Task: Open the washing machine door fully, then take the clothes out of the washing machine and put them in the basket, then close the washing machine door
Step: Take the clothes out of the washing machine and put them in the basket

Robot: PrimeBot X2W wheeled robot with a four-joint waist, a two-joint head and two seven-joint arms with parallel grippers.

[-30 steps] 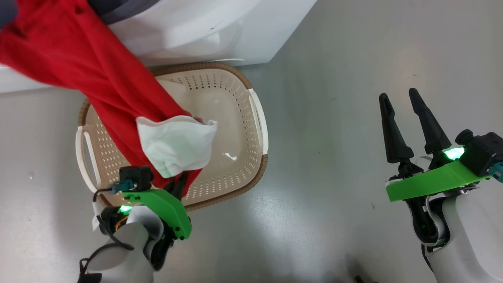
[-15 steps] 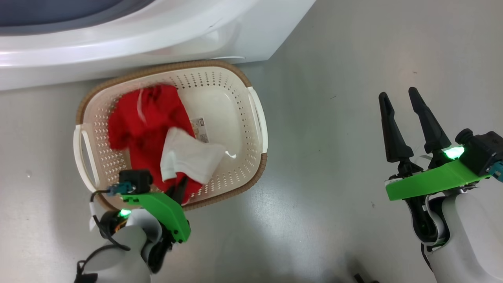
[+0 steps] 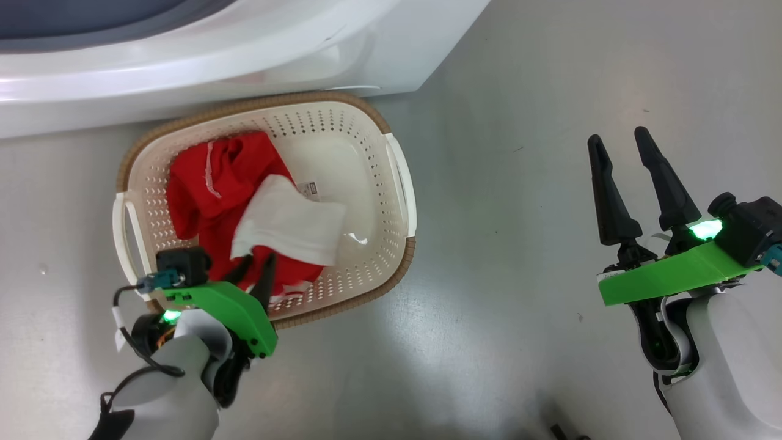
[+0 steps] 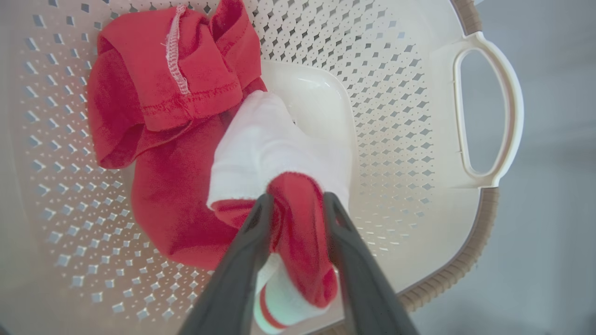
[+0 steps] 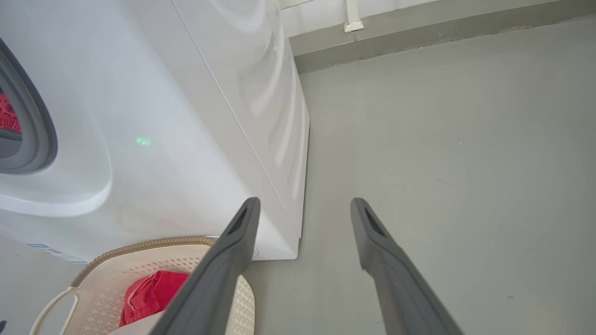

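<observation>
Clothes (image 4: 177,209) in basket (image 4: 396,116); fold between left gripper (image 4: 294,200) jaws, parted.

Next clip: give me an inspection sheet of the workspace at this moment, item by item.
Surface: grey floor, smooth, with glare patches.
Job's things: basket stands on the floor just in front of the washing machine; red-and-white clothes lie inside it; something red shows in the drum opening.
Clutter: nothing seen.
Grippers: left pincer looks open over the basket, with a red fold of the clothes between its fingers; right pincer open and empty above the floor.
Cables: black cable loops at the left wrist.
Surroundings: grey skirting along the wall behind the machine.
</observation>
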